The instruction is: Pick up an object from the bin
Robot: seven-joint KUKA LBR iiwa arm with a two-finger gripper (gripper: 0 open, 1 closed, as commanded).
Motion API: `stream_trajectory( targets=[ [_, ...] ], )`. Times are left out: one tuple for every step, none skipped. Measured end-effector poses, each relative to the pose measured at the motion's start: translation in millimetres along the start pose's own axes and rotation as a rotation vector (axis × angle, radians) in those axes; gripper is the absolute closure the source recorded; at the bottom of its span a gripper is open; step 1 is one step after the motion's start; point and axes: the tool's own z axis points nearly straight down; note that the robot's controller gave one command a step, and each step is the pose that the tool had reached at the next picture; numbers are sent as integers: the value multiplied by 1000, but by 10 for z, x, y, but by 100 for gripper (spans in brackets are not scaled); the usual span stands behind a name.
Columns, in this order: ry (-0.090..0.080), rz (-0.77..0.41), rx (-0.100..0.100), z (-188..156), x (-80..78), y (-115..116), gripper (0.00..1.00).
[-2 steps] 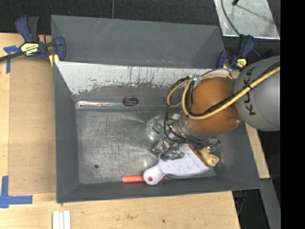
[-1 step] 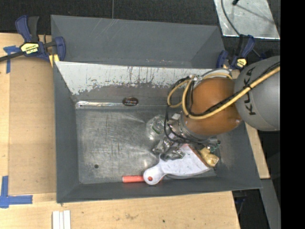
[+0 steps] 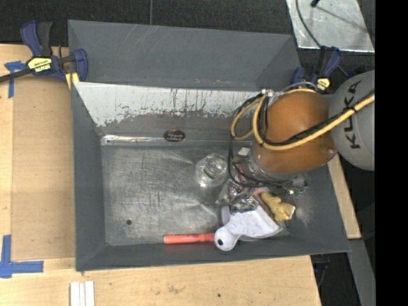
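Our end effector (image 3: 241, 196) sits low in the lower right of the bin (image 3: 89, 190); we cannot tell whether it is open or closed. Nearest it are a white lump (image 3: 252, 225) just below, a tan piece (image 3: 280, 206) to the right and a clear cup (image 3: 211, 168) up-left. A red stick (image 3: 189, 238) lies by the lower wall. We judge it best to centre on one thing, likely the white lump, then lift straight up, clear of its neighbours.

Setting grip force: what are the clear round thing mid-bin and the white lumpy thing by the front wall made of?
Clear round thing: probably glass or hard clear plastic; see-through, glossy highlights. White lumpy thing: looks like hard plastic; round end with a hole in it.
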Motion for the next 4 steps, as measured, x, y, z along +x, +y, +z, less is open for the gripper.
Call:
stream_trajectory(
  targets=[
    [2,-55,-1,-601,-130,-31,100],
    [-9,-68,11,-460,-113,48,100],
    [-8,-511,5,437,226,-557,0],
    [-30,-516,14,423,138,-516,100]
  ],
)
